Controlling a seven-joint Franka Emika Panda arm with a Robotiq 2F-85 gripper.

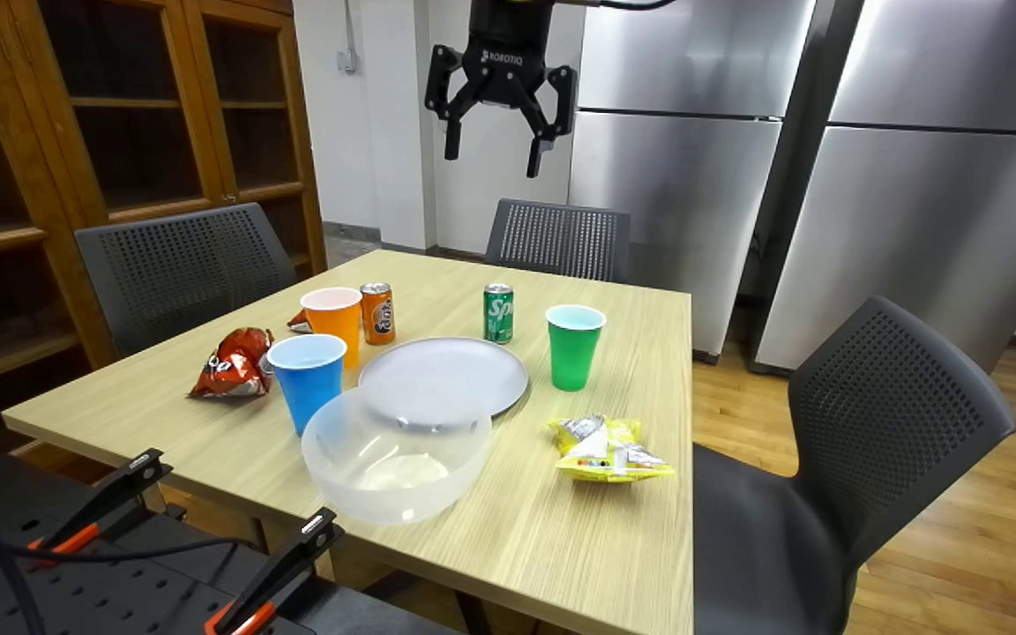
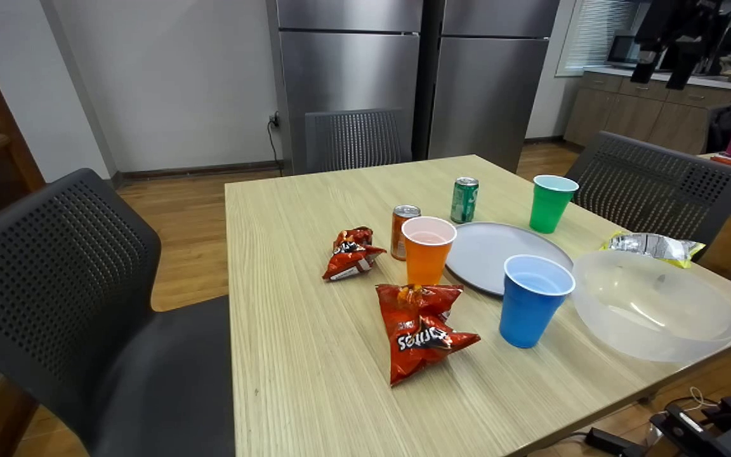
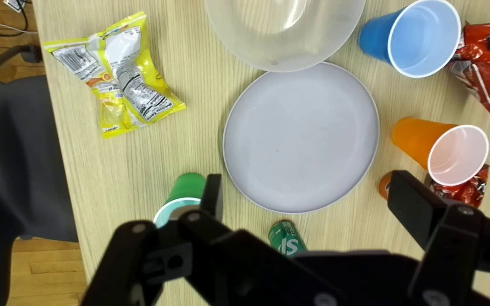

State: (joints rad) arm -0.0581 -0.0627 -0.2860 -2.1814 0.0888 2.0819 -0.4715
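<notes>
Wrist-view clock: table (image 3: 202, 136) under all. Bowl (image 3: 279, 44) approx 12, mouth up, prob. steadiest so. Plate (image 3: 301, 140) mid-dial, flat. In an exterior view, my gripper (image 1: 492, 157) hangs high, jaws apart, nothing btwn, prob. for clearance. Green cup (image 3: 186, 186) approx 8, set in from the edge, prob. vs. falls. Green can (image 3: 287, 239) approx 5, upright, looks nearest me.

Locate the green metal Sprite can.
In an exterior view, the green metal Sprite can stands centrally, behind the round grey plate, left of the green plastic cup.

Black tool (image 1: 493, 163) (white ROBOTIQ lettering (image 1: 505, 59))
</notes>
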